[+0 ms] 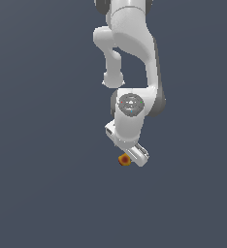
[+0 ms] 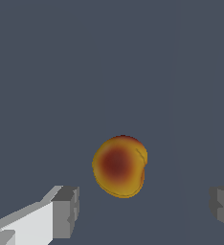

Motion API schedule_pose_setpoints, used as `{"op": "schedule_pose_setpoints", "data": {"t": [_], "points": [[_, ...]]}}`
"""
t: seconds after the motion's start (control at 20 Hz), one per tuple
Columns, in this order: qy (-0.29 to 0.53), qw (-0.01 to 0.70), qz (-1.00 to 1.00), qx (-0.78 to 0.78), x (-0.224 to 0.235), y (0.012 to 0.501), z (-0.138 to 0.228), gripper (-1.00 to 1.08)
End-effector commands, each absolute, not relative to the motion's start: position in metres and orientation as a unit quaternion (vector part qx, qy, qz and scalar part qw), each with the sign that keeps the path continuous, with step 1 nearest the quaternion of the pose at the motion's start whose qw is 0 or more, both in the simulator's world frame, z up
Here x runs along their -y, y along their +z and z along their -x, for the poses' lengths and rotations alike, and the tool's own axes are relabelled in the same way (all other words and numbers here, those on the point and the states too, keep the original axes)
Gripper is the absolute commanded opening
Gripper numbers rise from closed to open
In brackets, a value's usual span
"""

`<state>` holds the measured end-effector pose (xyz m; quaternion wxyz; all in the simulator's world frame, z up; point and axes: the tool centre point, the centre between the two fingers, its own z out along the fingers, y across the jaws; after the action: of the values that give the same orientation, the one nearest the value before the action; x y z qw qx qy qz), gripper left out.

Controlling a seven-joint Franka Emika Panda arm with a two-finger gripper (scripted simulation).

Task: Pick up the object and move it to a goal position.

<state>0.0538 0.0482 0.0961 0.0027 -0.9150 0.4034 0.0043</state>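
Object (image 2: 119, 166) lies between open pincer (image 2: 145, 210) fingers; untouched.

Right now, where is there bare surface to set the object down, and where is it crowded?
Bare grey floor lies all around in the exterior view, on both sides of the arm and below it. The only crowded spot is under the gripper, open, with the orange-yellow object between its fingers.

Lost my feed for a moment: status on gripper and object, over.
Gripper open, fingers wide apart. Lump between and ahead of them, not gripped. Nothing else in view near it.
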Motion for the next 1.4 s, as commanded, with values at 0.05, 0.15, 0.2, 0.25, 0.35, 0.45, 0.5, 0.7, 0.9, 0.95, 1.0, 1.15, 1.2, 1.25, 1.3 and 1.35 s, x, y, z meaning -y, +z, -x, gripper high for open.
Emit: {"op": "schedule_pose_setpoints", "data": {"t": [0.05, 0.15, 0.2, 0.25, 0.35, 0.45, 0.5, 0.7, 0.9, 0.95, 1.0, 1.15, 1.2, 1.25, 1.3, 1.35], "points": [[0.002, 0.002, 0.903, -0.430, -0.051, 0.091, -0.058, 1.00], [0.002, 0.001, 0.897, -0.442, -0.053, 0.089, -0.059, 1.00], [0.001, 0.001, 0.895, -0.446, -0.054, 0.088, -0.060, 1.00], [0.001, 0.001, 0.893, -0.451, -0.054, 0.087, -0.060, 1.00], [0.001, 0.000, 0.889, -0.457, -0.055, 0.085, -0.061, 1.00], [0.000, 0.000, 0.887, -0.462, -0.056, 0.085, -0.062, 1.00], [0.000, 0.000, 0.886, -0.463, -0.056, 0.084, -0.062, 1.00], [0.000, 0.000, 0.887, -0.462, -0.056, 0.084, -0.062, 1.00], [0.000, 0.000, 0.887, -0.463, -0.056, 0.075, -0.062, 1.00], [0.000, 0.000, 0.886, -0.463, -0.056, 0.070, -0.062, 1.00], [0.000, 0.000, 0.886, -0.463, -0.056, 0.066, -0.061, 1.00], [0.000, 0.000, 0.886, -0.464, -0.056, 0.048, -0.061, 1.00], [0.000, 0.000, 0.886, -0.464, -0.056, 0.044, -0.061, 1.00], [0.000, 0.000, 0.886, -0.464, -0.056, 0.040, -0.061, 1.00], [0.000, 0.000, 0.886, -0.464, -0.055, 0.037, -0.061, 1.00], [0.000, 0.000, 0.886, -0.464, -0.056, 0.035, -0.061, 1.00]]}}
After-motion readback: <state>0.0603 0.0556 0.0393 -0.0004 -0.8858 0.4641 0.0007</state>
